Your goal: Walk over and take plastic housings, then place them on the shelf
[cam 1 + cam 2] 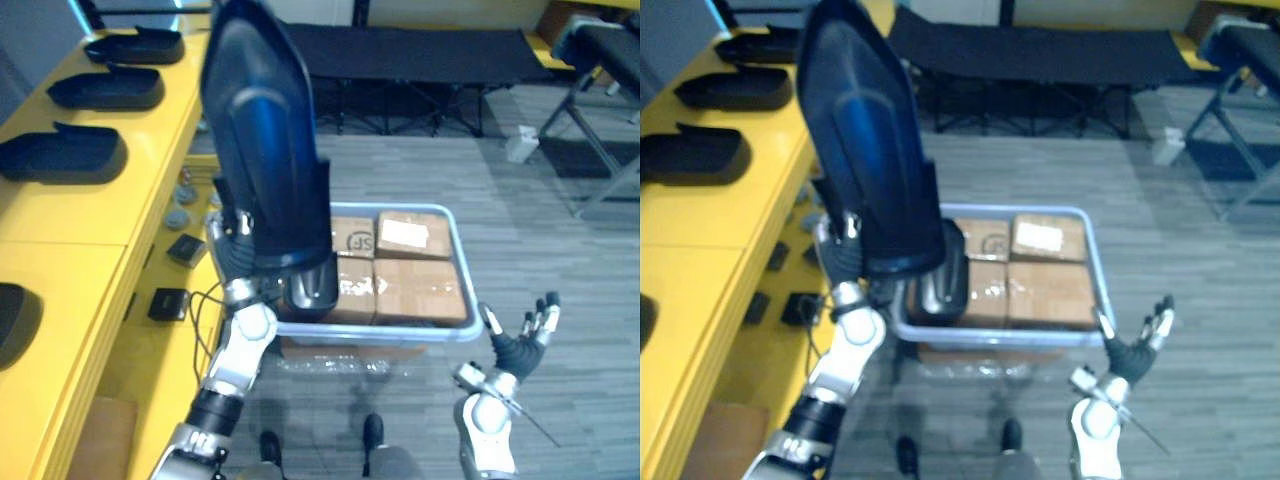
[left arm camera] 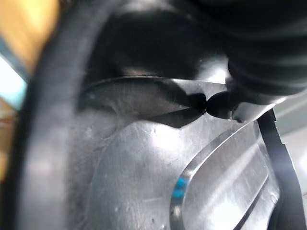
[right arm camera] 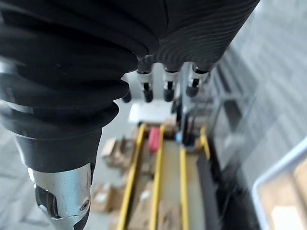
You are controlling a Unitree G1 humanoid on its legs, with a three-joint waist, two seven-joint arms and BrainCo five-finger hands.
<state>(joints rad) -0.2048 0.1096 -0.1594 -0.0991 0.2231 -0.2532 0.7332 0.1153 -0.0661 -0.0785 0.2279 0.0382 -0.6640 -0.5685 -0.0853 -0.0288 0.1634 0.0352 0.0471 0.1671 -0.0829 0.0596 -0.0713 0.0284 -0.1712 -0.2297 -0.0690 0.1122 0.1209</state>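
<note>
Looming upright at centre-left, the black plastic housing (image 1: 262,150) is clamped in the left hand (image 1: 236,245). At lower right, the right hand (image 1: 520,348) hangs empty with its fingers spread. 3 more housings (image 1: 105,88) lie on the yellow shelf (image 1: 70,215), upper left.

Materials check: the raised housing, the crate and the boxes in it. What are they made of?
The housing looks like moulded plastic, black and glossy: light glints along its smooth curved shell. The crate is probably plastic too, pale grey-blue with a rounded rim, though painted metal can't be ruled out. The boxes look like brown cardboard, matt, one with a white label.
</note>
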